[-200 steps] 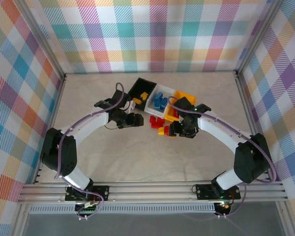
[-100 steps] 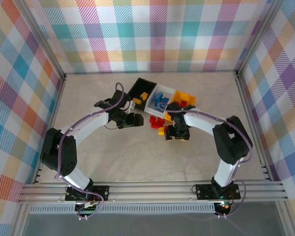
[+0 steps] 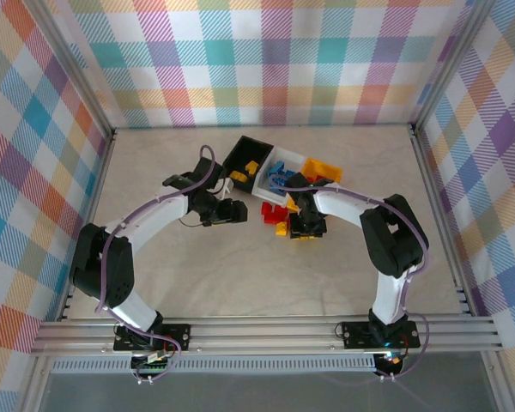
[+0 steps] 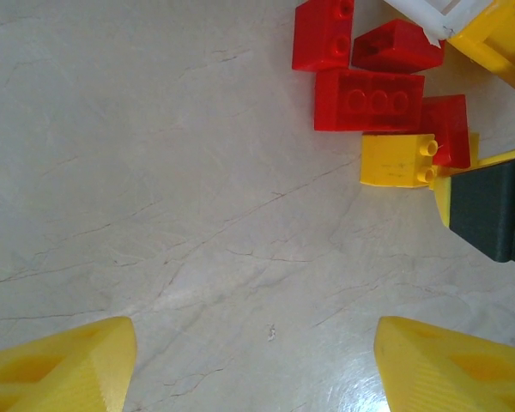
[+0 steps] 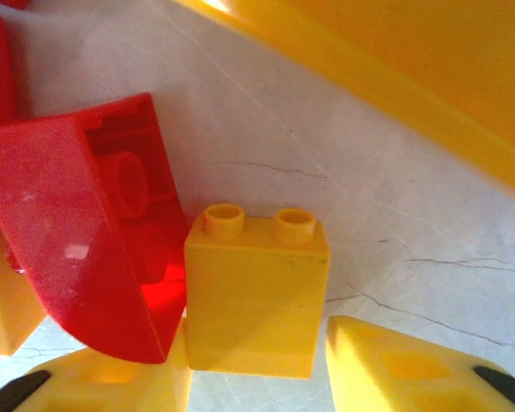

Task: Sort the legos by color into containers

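Partly sorted. Small studded plastic bricks already in black rectangular bin, white bin, yellow bin, upper centre; red and yellow loose bricks just below. Left gripper spread, empty. Right gripper astride yellow two-stud brick, grip unclear.

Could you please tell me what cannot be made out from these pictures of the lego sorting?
Top view: the bricks inside the black bin, white bin and yellow bin are too small to count.
Right wrist view: whether the right gripper grips the yellow brick; the bottom edge cuts off its fingers.
Left wrist view: the dark part is cut off by the right edge, so unidentifiable.
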Action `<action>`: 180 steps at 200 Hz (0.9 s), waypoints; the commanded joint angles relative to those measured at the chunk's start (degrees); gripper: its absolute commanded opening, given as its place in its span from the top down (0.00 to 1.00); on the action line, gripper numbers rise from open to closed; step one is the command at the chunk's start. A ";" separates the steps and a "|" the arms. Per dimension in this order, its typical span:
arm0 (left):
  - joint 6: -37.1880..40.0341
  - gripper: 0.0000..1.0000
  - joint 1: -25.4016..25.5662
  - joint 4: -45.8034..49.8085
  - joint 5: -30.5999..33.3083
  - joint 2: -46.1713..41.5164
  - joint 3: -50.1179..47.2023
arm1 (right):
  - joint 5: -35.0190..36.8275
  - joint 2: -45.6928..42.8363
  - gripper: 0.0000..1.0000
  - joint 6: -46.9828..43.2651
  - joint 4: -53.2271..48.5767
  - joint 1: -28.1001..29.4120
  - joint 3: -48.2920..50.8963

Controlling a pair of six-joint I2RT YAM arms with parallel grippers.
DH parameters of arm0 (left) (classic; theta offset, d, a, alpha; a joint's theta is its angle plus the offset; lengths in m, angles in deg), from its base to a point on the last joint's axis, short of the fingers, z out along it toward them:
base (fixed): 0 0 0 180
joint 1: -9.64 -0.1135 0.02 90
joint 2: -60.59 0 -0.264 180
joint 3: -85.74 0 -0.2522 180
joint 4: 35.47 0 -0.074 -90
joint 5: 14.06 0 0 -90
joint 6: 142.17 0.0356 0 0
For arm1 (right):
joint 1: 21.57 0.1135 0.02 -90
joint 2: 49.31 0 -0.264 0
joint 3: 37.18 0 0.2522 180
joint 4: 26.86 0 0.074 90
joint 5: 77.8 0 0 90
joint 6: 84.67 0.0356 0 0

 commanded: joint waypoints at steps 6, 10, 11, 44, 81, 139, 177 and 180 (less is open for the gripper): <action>1.39 0.26 -0.57 0.83 -0.02 -0.66 0.83 | 0.85 -0.70 0.58 -0.08 -1.98 0.14 -0.88; 1.31 0.26 -0.56 0.71 -0.08 -0.71 0.71 | 0.84 -0.95 0.59 0.01 -2.13 0.15 -0.71; 1.30 0.26 -0.60 0.71 -0.09 -0.69 0.67 | 0.85 -1.09 0.59 0.06 -2.20 0.19 -0.68; 1.19 0.26 -0.65 -0.17 -0.41 -0.75 0.16 | 0.36 -6.17 0.64 1.62 -2.62 0.14 3.18; 0.98 0.26 -0.65 -1.05 -0.74 -1.11 -0.67 | -2.27 -14.32 0.64 4.06 -3.97 0.23 7.16; -2.24 0.26 -2.96 -1.96 3.16 -7.15 -5.86 | -4.63 -20.10 0.64 4.55 -5.11 0.44 -2.20; -1.69 0.26 -4.42 -0.30 3.41 -10.45 -8.47 | -6.12 -8.88 0.63 1.35 -3.99 0.53 -17.69; -1.69 0.26 -4.42 -0.27 3.33 -10.55 -8.60 | -6.22 -7.73 0.63 1.06 -4.01 0.45 -19.16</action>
